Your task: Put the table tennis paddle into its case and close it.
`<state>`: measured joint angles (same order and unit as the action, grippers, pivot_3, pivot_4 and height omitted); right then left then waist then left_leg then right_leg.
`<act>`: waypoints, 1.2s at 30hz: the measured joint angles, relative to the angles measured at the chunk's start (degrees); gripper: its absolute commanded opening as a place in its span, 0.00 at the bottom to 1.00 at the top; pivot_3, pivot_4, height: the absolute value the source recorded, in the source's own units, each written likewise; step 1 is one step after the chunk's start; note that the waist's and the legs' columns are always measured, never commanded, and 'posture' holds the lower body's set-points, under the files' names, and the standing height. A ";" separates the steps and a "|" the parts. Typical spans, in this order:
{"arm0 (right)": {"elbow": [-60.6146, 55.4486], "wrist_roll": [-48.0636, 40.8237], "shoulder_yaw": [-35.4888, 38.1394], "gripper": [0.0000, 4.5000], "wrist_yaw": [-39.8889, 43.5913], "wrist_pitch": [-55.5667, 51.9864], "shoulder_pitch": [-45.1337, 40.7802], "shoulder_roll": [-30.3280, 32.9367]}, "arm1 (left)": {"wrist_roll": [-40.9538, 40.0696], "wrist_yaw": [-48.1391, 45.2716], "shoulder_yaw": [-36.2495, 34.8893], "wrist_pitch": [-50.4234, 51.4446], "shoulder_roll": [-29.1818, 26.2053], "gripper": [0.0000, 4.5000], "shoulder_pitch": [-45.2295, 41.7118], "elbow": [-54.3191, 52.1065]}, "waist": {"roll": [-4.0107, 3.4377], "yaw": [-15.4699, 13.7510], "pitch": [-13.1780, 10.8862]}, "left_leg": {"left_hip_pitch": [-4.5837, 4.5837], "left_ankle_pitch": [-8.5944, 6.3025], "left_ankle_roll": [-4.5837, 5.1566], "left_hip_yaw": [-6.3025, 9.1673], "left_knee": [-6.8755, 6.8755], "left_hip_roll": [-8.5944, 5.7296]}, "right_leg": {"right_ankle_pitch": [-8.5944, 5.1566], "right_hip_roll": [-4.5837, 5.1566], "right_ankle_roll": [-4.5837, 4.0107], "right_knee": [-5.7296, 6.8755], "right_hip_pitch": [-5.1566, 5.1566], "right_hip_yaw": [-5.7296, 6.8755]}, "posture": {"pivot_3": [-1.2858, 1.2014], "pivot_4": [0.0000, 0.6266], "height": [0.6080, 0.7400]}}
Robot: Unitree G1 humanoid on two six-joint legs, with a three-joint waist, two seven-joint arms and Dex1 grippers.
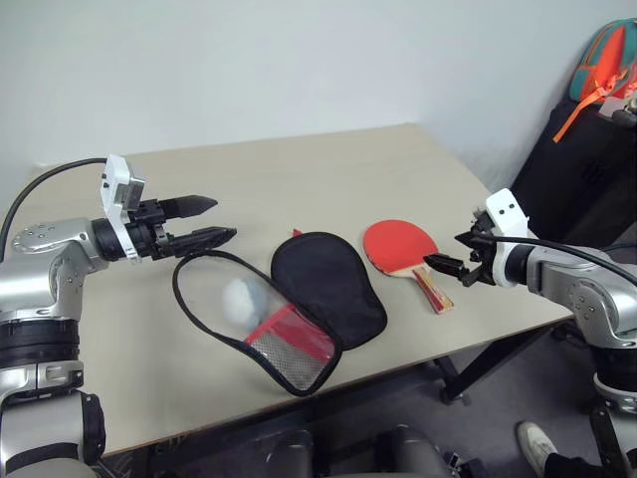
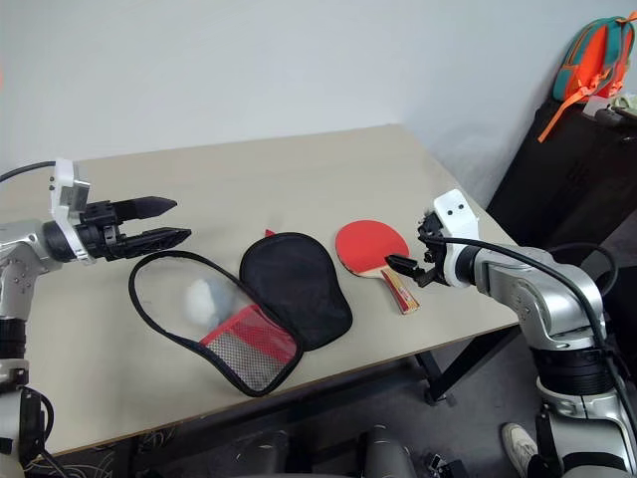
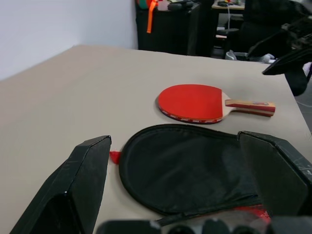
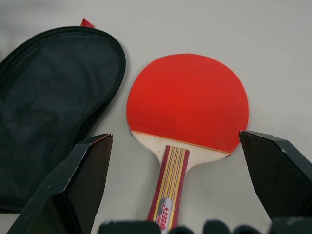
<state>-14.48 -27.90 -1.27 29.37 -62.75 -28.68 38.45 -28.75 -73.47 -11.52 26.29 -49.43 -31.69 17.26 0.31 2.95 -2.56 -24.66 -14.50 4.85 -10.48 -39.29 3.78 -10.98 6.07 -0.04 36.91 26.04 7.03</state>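
One table tennis paddle (image 1: 399, 245) lies flat, red face up, right of centre on the table (image 1: 299, 169); one case (image 1: 284, 304) lies unzipped just left of it, black lining up. Left gripper (image 1: 211, 220) hovers spread above the case's left flap, right gripper (image 1: 456, 256) spread and empty over the paddle's handle. A backpack (image 1: 601, 62) sits upper right. Something pale blurs through the clear flap.
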 measured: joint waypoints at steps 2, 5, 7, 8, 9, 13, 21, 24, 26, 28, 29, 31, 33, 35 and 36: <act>0.98 1.14 -0.78 1.00 -1.13 0.12 0.08 -1.70 | -0.02 0.22 0.00 -0.12 0.54 0.98 0.14 -0.53 | 0.00 -0.01 0.00 | 0.00 0.00 0.00 -0.02 0.00 -0.01 | 0.00 0.00 0.00 0.01 0.00 0.00 | 0.52 0.00 0.81; 2.32 2.37 -1.92 1.00 -2.48 0.44 0.17 -3.62 | -0.05 0.62 -0.01 -0.13 1.38 0.98 1.00 -0.90 | 0.00 0.01 0.00 | 0.00 0.00 0.00 -0.02 -0.02 -0.01 | 0.00 0.00 0.01 0.01 -0.02 0.00 | 0.52 0.00 0.81; 3.81 3.82 -2.40 1.00 -4.26 0.81 0.25 -6.03 | -0.12 0.91 -0.02 -0.13 2.11 0.98 1.56 -0.98 | 0.00 0.00 0.00 | 0.00 0.00 0.00 -0.01 -0.03 0.00 | 0.01 -0.01 0.01 0.02 -0.03 0.01 | 0.52 0.00 0.81; 4.55 4.47 -2.82 1.00 -5.04 0.95 0.28 -6.96 | -0.12 0.98 0.00 -0.13 2.33 0.98 1.66 -0.98 | 0.00 -0.01 0.00 | 0.00 0.00 0.00 -0.01 -0.04 -0.01 | 0.01 -0.01 0.01 0.03 -0.03 0.02 | 0.52 0.00 0.81; 5.51 5.31 -3.11 1.00 -6.02 1.14 0.35 -8.25 | -0.12 1.04 0.01 -0.13 2.35 0.98 1.69 -0.98 | 0.01 0.01 0.01 | 0.00 0.00 0.00 -0.02 -0.04 -0.01 | 0.01 -0.01 0.01 0.03 -0.03 0.02 | 0.52 0.00 0.81; 8.68 7.72 -3.92 1.00 -8.28 2.59 0.98 -10.70 | -0.15 1.29 -0.02 -0.13 2.37 0.98 1.69 -1.00 | 0.00 0.00 0.00 | 0.00 0.00 -0.01 -0.02 -0.04 -0.02 | 0.01 -0.01 0.01 0.03 -0.05 0.03 | 0.52 0.00 0.81; 12.65 10.55 -4.39 1.00 -9.47 5.32 3.21 -12.79 | -0.23 1.65 -0.02 -0.13 2.36 0.98 1.69 -1.00 | 0.00 0.05 0.01 | 0.00 0.01 -0.02 -0.03 -0.03 -0.01 | 0.01 -0.03 0.01 0.04 -0.04 0.02 | 0.52 0.00 0.81; 13.35 11.17 -4.38 1.00 -9.70 5.82 4.37 -13.23 | -0.24 1.69 -0.02 -0.13 2.36 0.98 1.69 -1.00 | 0.00 0.04 0.01 | 0.00 0.01 -0.02 -0.02 -0.03 -0.02 | 0.01 -0.03 0.01 0.04 -0.05 0.02 | 0.52 0.00 0.81; 13.83 11.36 -4.28 1.00 -9.81 6.33 4.56 -13.83 | -0.23 1.72 -0.02 -0.13 2.36 0.98 1.69 -1.00 | 0.00 0.08 0.01 | 0.01 0.01 -0.02 -0.03 -0.03 -0.01 | 0.01 -0.03 0.01 0.04 -0.04 0.02 | 0.52 0.00 0.81; 13.94 11.84 -4.21 0.96 -10.04 6.66 4.56 -14.39 | -0.23 1.77 -0.02 -0.13 2.36 0.99 1.69 -1.00 | 0.00 0.09 0.01 | 0.01 0.01 -0.03 -0.03 -0.03 0.00 | 0.01 -0.04 0.01 0.04 -0.04 0.02 | 0.52 0.00 0.81; 14.07 12.16 -4.17 0.92 -10.30 6.80 4.56 -14.66 | -0.23 1.79 -0.02 -0.13 2.36 1.00 1.69 -1.00 | 0.00 0.09 0.01 | 0.01 0.01 -0.03 -0.03 -0.03 0.00 | 0.01 -0.04 0.01 0.04 -0.04 0.02 | 0.52 0.00 0.81; 14.30 12.35 -3.90 0.79 -10.57 6.96 4.56 -14.98 | -0.22 1.82 -0.02 -0.14 2.36 1.00 1.69 -1.00 | 0.01 0.06 0.01 | 0.01 0.01 -0.03 -0.03 -0.04 -0.01 | 0.01 -0.04 0.01 0.04 -0.06 0.02 | 0.52 0.00 0.81; 14.35 12.41 -3.72 0.63 -10.94 6.99 4.56 -15.28 | -0.21 1.83 -0.02 -0.16 2.38 1.00 1.69 -1.00 | 0.01 0.05 0.01 | 0.01 0.01 -0.03 -0.02 -0.04 -0.01 | 0.01 -0.04 0.01 0.04 -0.06 0.02 | 0.52 0.00 0.81; 14.64 12.50 -3.10 0.47 -11.31 7.07 4.56 -15.70 | -0.21 1.87 -0.02 -0.21 2.44 1.00 1.68 -1.00 | 0.00 0.07 0.01 | 0.02 0.01 -0.03 -0.02 -0.03 0.00 | 0.01 -0.04 0.01 0.04 -0.05 0.02 | 0.52 0.00 0.81; 14.76 12.50 -2.86 0.39 -11.46 7.08 4.56 -15.81 | -0.20 1.90 -0.02 -0.25 2.50 1.00 1.68 -1.00 | 0.00 0.07 0.01 | 0.01 0.01 -0.03 -0.03 -0.03 -0.01 | 0.01 -0.04 0.01 0.04 -0.05 0.02 | 0.52 0.00 0.81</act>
<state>0.28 -15.40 -4.13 17.91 -55.67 -24.11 22.64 -28.95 -71.56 -11.54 26.04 -46.93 -30.01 16.26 0.32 3.02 -2.54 -24.65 -14.49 4.81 -10.51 -39.33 3.77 -10.97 6.03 -0.03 36.95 25.98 7.05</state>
